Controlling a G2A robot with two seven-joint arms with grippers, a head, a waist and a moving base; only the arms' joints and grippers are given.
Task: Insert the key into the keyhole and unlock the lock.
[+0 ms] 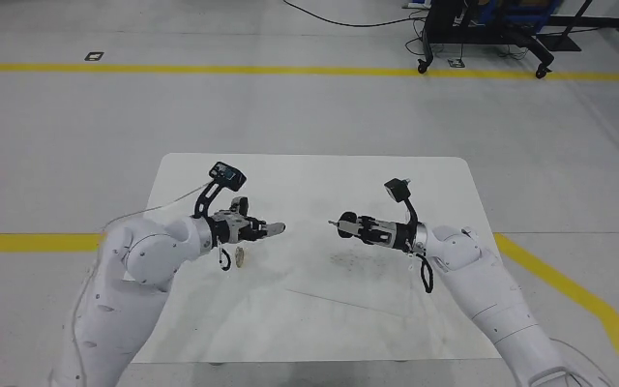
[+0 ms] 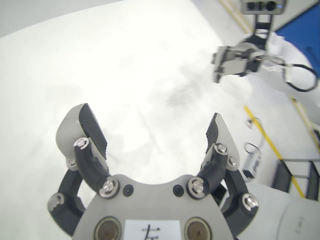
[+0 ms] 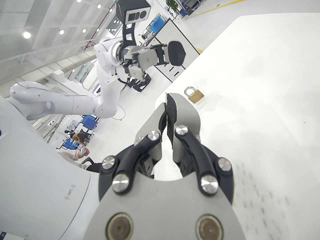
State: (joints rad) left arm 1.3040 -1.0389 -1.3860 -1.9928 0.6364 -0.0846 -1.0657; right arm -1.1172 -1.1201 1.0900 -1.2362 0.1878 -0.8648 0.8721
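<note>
A brass padlock (image 1: 239,256) with a steel shackle stands upright on the white table (image 1: 309,319), just below my left wrist; it is also visible beyond my right fingertips (image 3: 195,95). My left gripper (image 2: 152,126) hovers above the table's middle left, open, with nothing between its ribbed pads (image 2: 93,128). My right gripper (image 1: 338,224) faces it from the right, a short gap away, held above the table. Its fingers (image 3: 168,106) are pressed together, and a thin grey tip that looks like the key (image 1: 331,223) sticks out of them in the top view.
Grey scuff marks (image 1: 363,259) stain the tabletop under the right gripper. The table's left edge (image 1: 147,281) runs well to the left of the padlock. Yellow floor tape and a wheeled black stand (image 1: 484,34) lie far beyond the table.
</note>
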